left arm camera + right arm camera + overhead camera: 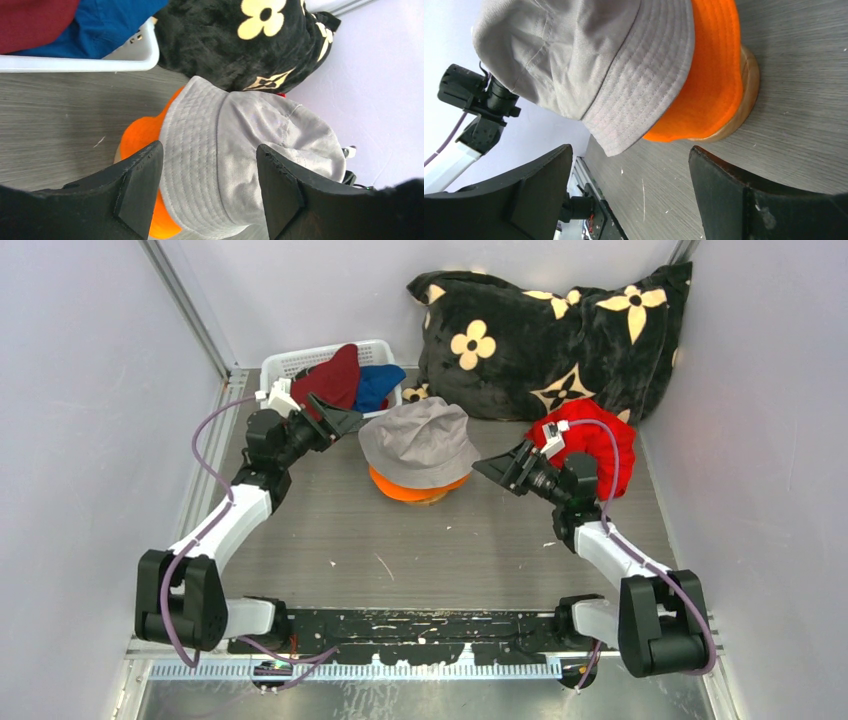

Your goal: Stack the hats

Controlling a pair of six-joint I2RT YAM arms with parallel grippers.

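Note:
A grey hat (420, 440) sits on top of an orange hat (412, 488) on a wooden stand in the middle of the table. A dark red hat (330, 377) and a blue hat (378, 383) lie in a white basket (280, 365) at the back left. A bright red hat (595, 443) lies behind the right arm. My left gripper (347, 422) is open and empty just left of the grey hat (240, 150). My right gripper (492, 469) is open and empty just right of it, and the right wrist view shows the grey hat (589, 65) over the orange one (709, 75). No black hat shows.
A black cushion with cream flowers (550, 335) leans against the back wall, right behind the stack. White walls close in the left, back and right sides. The wooden stand's base (749, 85) shows under the orange hat.

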